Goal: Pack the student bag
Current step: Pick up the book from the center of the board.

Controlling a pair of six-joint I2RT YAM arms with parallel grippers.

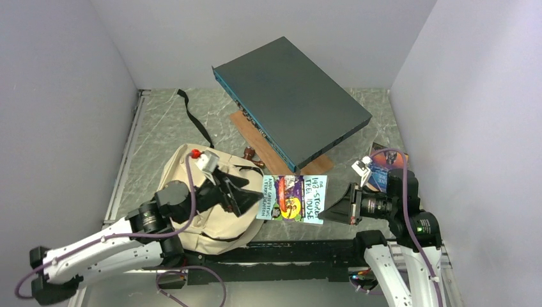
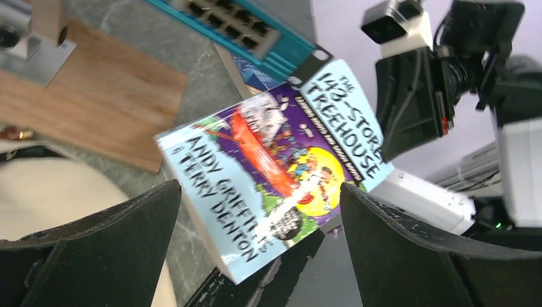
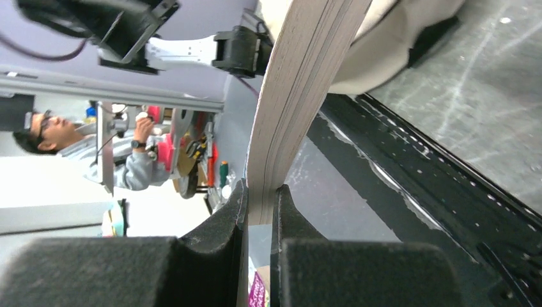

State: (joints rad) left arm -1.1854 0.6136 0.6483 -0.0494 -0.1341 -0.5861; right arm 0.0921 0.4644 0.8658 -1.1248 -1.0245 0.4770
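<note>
right pincer (image 1: 335, 204) nearly closed, pinching the paperback book (image 1: 293, 197) by its right-hand edge; right wrist view shows both fingers clamped flat on the page block, grip near the edge only; book is off the desk (image 1: 166, 121), cover up

left pincer (image 1: 244, 193) at full spread, holding nothing; jaws face the book's free left edge, and in the left wrist view the cover sits framed between them

student bag (image 1: 176, 167) lies on the desk at near left, under the left arm; cannot tell if the mouth is open, the arm hides it

key geometry: book's long axis runs left-right, free end pointing at the bag and the left pincer; bag lies left of the right pincer, past the far end of the book; left arm is clearly the nearer one to the bag; book's left edge sits about over the bag's right rim

my read: either a hand-over to the left or a push leftward into the bag; the edge-only grip could let the book sag or pivot

dark grey box (image 1: 291, 102) propped behind, near corner right by the book's back edge; not in play
</note>
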